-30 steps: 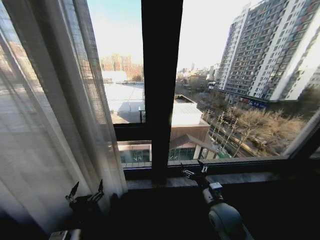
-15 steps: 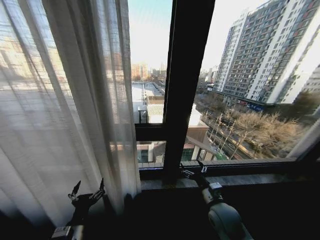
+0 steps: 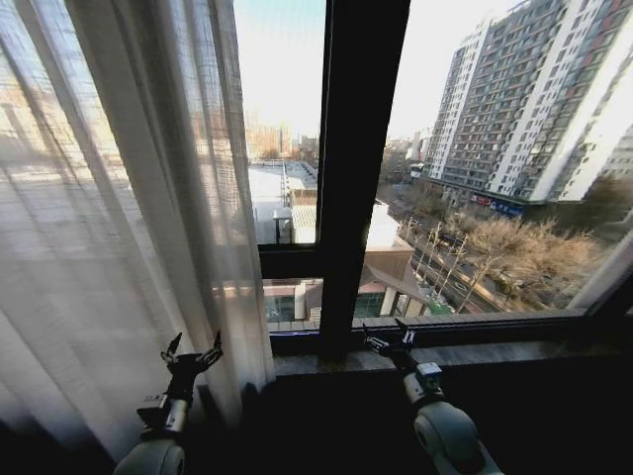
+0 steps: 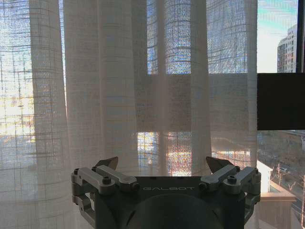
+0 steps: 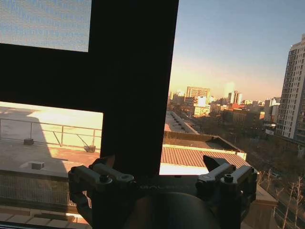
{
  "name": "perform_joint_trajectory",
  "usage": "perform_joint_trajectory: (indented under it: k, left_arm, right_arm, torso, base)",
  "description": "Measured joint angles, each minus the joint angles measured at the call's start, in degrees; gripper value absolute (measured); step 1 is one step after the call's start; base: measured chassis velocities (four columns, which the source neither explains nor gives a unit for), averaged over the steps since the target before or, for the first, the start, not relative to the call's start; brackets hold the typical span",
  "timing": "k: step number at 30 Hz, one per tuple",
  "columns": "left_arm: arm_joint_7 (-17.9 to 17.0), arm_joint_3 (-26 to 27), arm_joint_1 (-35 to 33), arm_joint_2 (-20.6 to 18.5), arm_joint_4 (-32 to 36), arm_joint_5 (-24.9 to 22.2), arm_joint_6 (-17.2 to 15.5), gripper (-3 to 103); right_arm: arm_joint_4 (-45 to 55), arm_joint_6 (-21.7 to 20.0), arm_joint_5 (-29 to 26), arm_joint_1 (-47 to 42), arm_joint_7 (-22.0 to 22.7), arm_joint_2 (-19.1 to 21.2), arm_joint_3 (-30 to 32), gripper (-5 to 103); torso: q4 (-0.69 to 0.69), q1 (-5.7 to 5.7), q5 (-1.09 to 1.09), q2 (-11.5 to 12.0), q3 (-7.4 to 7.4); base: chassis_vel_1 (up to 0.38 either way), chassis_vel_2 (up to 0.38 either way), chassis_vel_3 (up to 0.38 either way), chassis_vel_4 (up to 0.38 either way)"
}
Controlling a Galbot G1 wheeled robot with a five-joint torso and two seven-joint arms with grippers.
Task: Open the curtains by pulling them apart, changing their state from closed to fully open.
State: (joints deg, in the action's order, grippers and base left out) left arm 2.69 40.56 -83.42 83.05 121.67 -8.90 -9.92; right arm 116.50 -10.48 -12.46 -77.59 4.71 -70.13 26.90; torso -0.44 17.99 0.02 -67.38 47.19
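The curtains hang bunched over the left side of the window, their inner edge just left of the dark window frame. The left pincer points up at the fabric's lower folds, spread wide and empty. The right pincer, likewise released, sits low by the sill beneath the frame.

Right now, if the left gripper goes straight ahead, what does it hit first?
Most likely the curtain: the open left gripper faces its pleats squarely, nothing between them. The gap is hard to judge.
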Motion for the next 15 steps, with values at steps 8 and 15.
perform_joint_trajectory:
  k: [8, 15]
  left_arm:
    - [2.2, -0.5, 2.4, -0.9, -3.0, -1.1, -1.1, 92]
    - [3.3, -0.1, 2.2, -2.0, -2.7, -3.0, -1.6, 65]
  right_arm:
    - [-1.2, 0.2, 0.0, 0.6, 0.1, -0.3, 0.2, 100]
    - [-1.2, 0.3, 0.0, 0.7, 0.4, -0.6, 0.3, 100]
  torso:
    - [0.01, 0.0, -0.03, 0.0, 0.0]
    - [0.0, 0.0, 0.0, 0.0, -0.01]
  base:
    - [0.0, 0.0, 0.0, 0.0]
    - [0.0, 0.0, 0.0, 0.0]
